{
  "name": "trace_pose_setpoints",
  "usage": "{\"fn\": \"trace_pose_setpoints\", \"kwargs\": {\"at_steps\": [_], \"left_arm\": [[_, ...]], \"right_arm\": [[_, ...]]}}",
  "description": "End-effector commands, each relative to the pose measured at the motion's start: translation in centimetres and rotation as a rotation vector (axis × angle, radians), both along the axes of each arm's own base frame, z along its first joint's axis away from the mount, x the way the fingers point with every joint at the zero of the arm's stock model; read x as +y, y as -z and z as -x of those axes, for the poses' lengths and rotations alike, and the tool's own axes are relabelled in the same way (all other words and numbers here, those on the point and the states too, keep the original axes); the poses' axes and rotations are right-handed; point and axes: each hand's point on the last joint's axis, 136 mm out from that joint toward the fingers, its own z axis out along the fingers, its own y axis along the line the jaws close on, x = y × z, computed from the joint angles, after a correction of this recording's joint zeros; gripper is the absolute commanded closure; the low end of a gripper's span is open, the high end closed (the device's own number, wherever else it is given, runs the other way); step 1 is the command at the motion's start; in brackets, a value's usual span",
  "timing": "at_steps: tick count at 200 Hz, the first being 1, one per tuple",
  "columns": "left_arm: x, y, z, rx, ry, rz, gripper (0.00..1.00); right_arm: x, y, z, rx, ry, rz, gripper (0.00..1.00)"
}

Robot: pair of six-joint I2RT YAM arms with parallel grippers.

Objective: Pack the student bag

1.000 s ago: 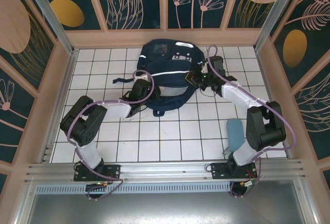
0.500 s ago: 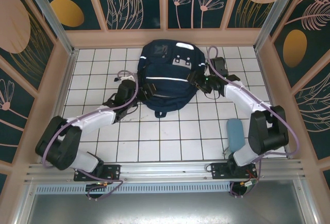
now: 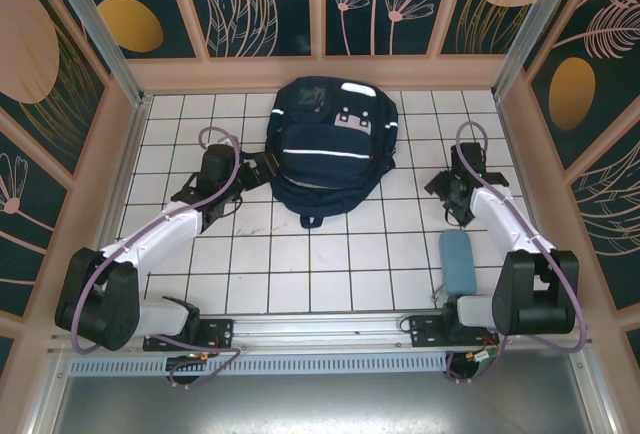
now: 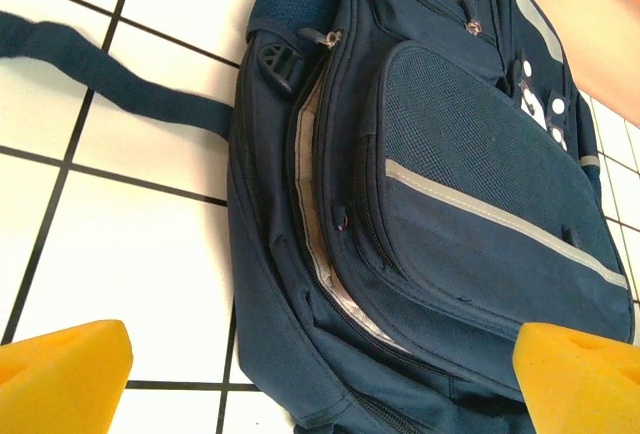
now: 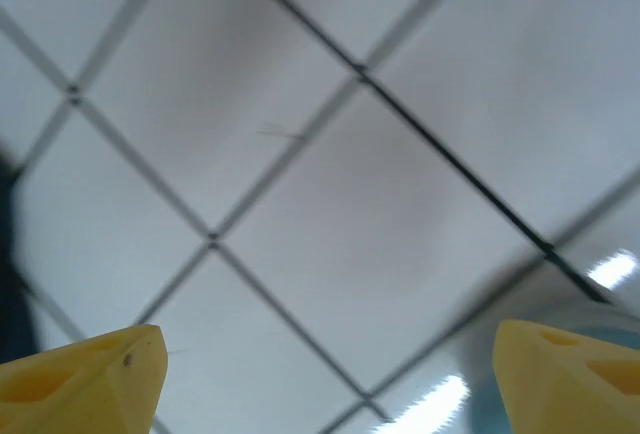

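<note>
Student bag, count: one student bag (image 3: 330, 144), dark navy.
Student bag, place: lying flat on the white-tiled table (image 3: 300, 274), at the far middle and close to the back wall, between the two arms.
Student bag, pose: front side up, with the top end toward the back wall.
Front pocket, count: one mesh-faced front pocket (image 4: 470, 194), crossed by one pale reflective stripe (image 4: 490, 216).
Strap, count: one loose strap (image 4: 90, 59) lies flat on the tiles, running out from the bag's left side.
Arms, count: two, one on each side of the bag.
Left gripper: the left gripper (image 4: 320, 384) is low over the tiles just beside the bag's left side and aimed at it. The jaws are spread wide with nothing between them. Two yellow fingertips (image 4: 65, 374) sit at opposite lower corners of the left wrist view. I cannot tell whether they touch the fabric.
Right gripper: the right gripper (image 5: 320, 374) is over bare tiles to the right of the bag and apart from it. The jaws are spread wide and hold nothing. Two yellow fingertips (image 5: 90, 374) show, far apart.
Other things, count: one pale blue rounded item (image 3: 458, 259) on the table beside the right arm, well apart from the bag. I cannot tell what it is.
</note>
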Motion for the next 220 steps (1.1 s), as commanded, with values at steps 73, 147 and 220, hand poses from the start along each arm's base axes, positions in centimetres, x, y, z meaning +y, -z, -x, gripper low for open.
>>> {"fn": "trace_pose_setpoints", "kwargs": {"at_steps": [73, 147, 220], "left_arm": [[-0.3, -0.2, -0.7, -0.009, 0.04, -0.025, 0.01], [-1.0, 0.4, -0.9, 0.008, 0.066, -0.005, 0.02], [-2.3, -0.2, -0.9, 0.001, 0.137, 0.019, 0.02]], "right_arm": [[-2.7, 0.9, 7.3, 0.173, 0.204, 0.099, 0.07], [2.0, 3.6, 7.5, 0.14, 0.119, -0.105, 0.07], [6.7, 1.9, 0.0, -0.091, -0.127, -0.24, 0.1]]}}
